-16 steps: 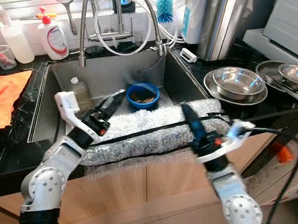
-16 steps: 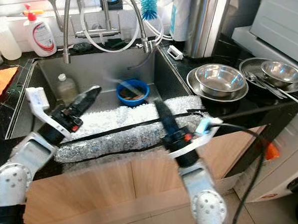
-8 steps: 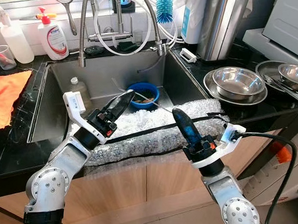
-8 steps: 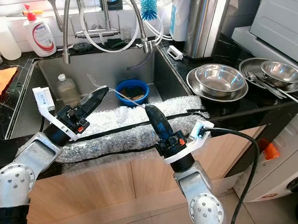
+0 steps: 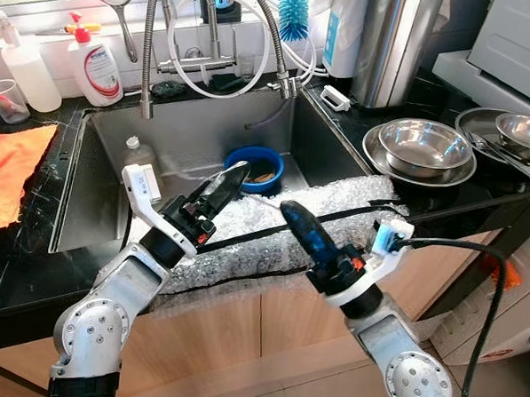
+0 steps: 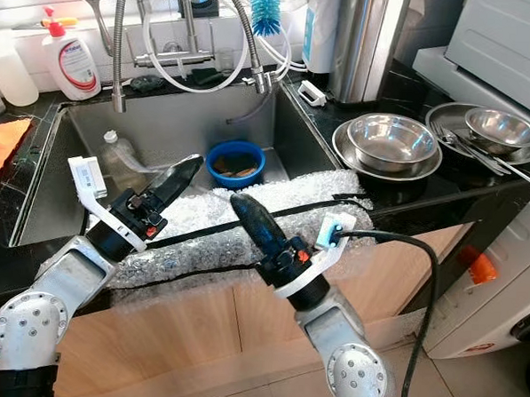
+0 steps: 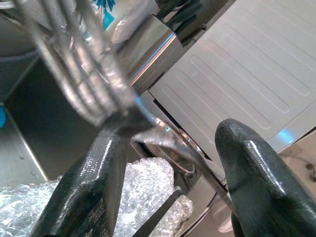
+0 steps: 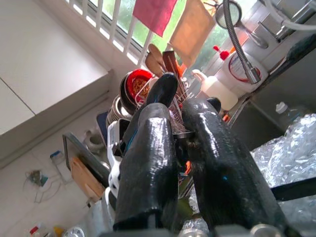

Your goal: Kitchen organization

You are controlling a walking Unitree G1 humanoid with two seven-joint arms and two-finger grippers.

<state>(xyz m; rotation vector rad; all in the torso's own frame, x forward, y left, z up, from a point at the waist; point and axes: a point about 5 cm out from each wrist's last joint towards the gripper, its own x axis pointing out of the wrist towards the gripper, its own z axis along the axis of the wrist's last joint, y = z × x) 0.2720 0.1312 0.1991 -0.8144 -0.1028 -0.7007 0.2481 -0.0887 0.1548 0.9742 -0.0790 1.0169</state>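
The likely task object is a fork at the grippers; blue plastic, round and shallow, marks a blue bowl [image 5: 254, 168] resting on the floor of the stainless sink [image 5: 107, 168], near its back wall and below the coiled faucet hose [image 5: 150, 50], with brownish remains inside that cannot be identified. Both arms hover over the bubble wrap sheet [image 5: 272, 230], crossed by a black strap, which drapes the sink's front edge. The bowl lies beyond and below both grippers, farther into the basin. The left gripper [image 5: 226, 186] is the nearer of the two, its tips pointing up and inward toward the bowl's near rim but apart from it; the left wrist view shows its jaws spread with the fork between them. The right gripper [image 5: 295, 220] hangs over the wrap's front portion, angled toward the left gripper; the right wrist view shows its jaws close together and parallel, a narrow gap between them and the end of the fork's handle held. A small clear bottle [image 5: 141, 159] stands in the sink well to the left of the bowl. On the counter [image 5: 358, 123] to the right sit stacked steel bowls [image 5: 423, 146], well apart from both arms.
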